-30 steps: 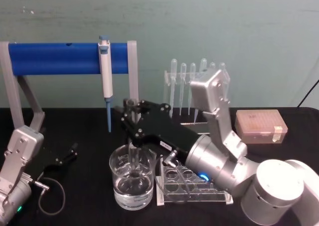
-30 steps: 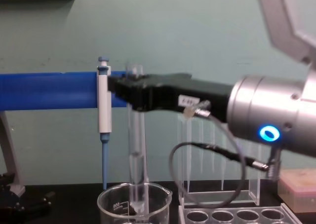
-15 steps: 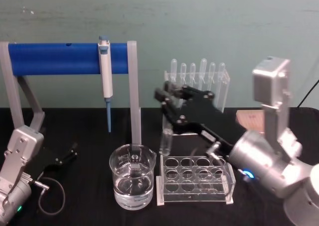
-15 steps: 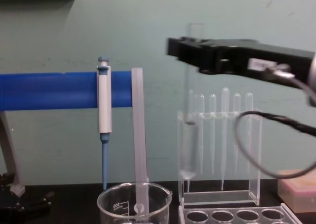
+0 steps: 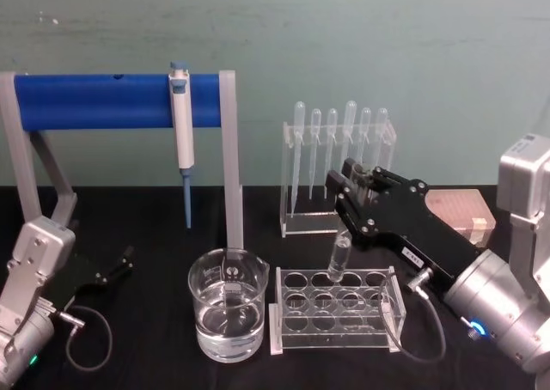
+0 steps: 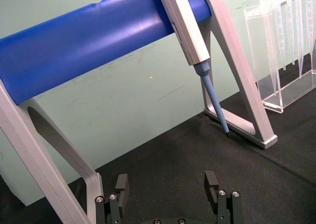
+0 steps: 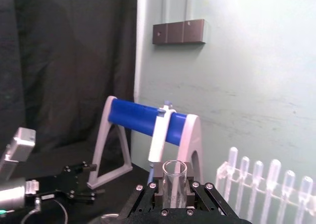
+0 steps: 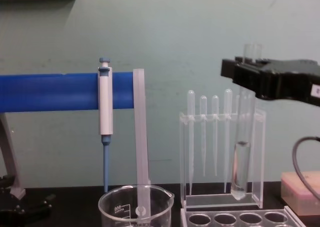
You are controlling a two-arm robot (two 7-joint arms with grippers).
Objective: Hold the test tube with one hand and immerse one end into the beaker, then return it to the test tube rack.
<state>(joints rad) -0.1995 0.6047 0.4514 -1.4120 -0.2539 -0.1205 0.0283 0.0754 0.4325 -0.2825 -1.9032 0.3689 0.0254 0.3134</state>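
The test tube (image 5: 338,259) hangs upright with my right gripper (image 5: 359,184) shut on its upper part. Its round bottom is just above the back row of the clear tube rack (image 5: 337,311), right of the beaker (image 5: 227,314). In the chest view the test tube (image 8: 241,167) hangs below the black right gripper (image 8: 251,76), with its rim poking out above and a little liquid inside. The beaker (image 8: 135,206) holds clear liquid. In the right wrist view the test tube (image 7: 174,180) sits clamped between the jaws. My left gripper (image 6: 168,200) is parked open at the table's left.
A blue bar stand (image 5: 112,100) carries a white-and-blue pipettor (image 5: 180,128) behind the beaker. A clear holder of plastic pipettes (image 5: 337,162) stands at the back. A tan tip box (image 5: 464,214) lies at the right. A black cable (image 5: 86,338) loops by the left arm.
My right gripper lifted the test tube out of the beaker, carried it to the right, and now holds it lower over the rack. The left arm has not moved.
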